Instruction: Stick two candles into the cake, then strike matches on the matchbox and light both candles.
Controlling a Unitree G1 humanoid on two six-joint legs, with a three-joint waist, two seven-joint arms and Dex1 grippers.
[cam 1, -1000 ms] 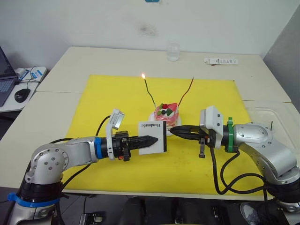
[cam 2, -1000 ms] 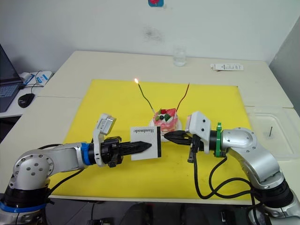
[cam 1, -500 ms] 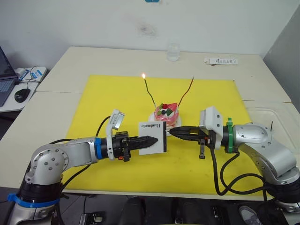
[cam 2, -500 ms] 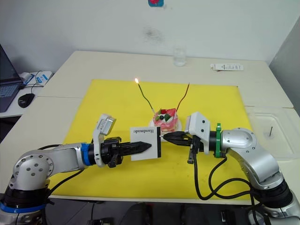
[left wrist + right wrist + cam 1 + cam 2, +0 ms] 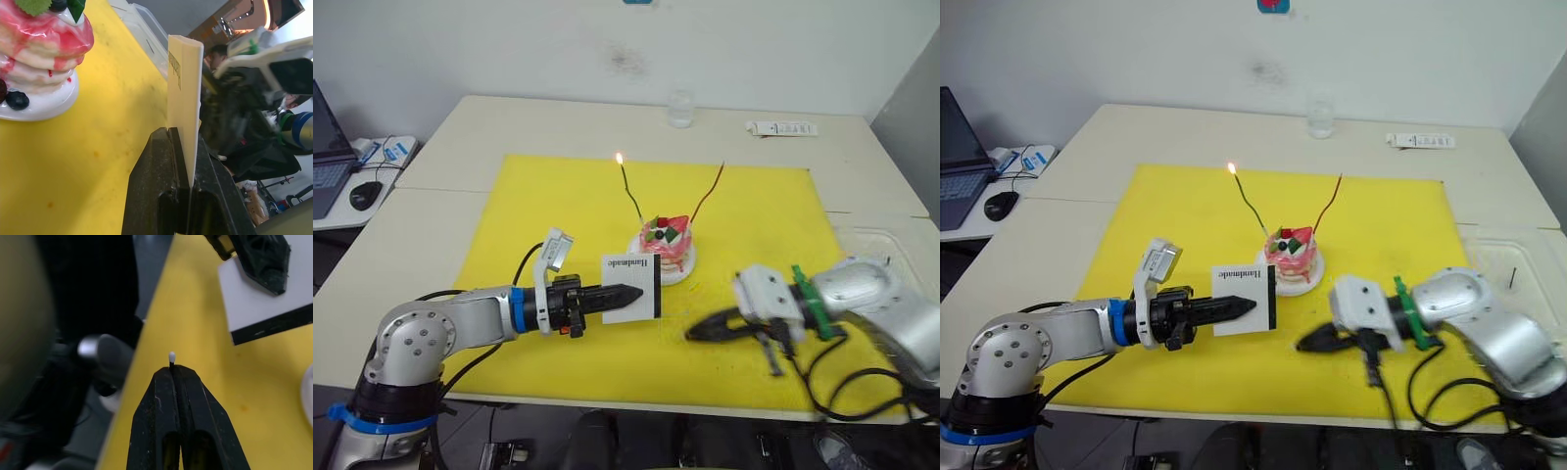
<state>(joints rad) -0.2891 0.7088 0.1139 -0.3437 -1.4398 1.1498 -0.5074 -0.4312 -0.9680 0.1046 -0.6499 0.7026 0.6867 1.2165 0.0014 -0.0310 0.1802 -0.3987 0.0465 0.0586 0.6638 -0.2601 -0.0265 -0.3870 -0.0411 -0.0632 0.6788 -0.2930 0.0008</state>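
The pink-and-white cake (image 5: 664,238) sits on its white plate (image 5: 681,273) on the yellow mat. A green candle (image 5: 632,198) stands in it with a flame at its tip, and a red candle (image 5: 707,193) leans beside it unlit. My left gripper (image 5: 634,291) is shut on the white matchbox (image 5: 630,288), holding it upright in front of the cake. My right gripper (image 5: 173,369) is shut on a match (image 5: 171,355) whose white head pokes out with no flame. That gripper (image 5: 693,334) is blurred, low over the mat, right of the matchbox and apart from it.
A clear glass (image 5: 680,108) and a white flat item (image 5: 781,127) stand at the table's far side. A clear tray (image 5: 1518,259) at the right holds a short dark stick (image 5: 1511,279). A laptop (image 5: 960,117) and a mouse (image 5: 1001,204) lie on the desk to the left.
My right gripper has swept away from the matchbox's edge, down and toward the table's front, and is blurred. The left gripper and matchbox stay put. The camera has shifted slightly.
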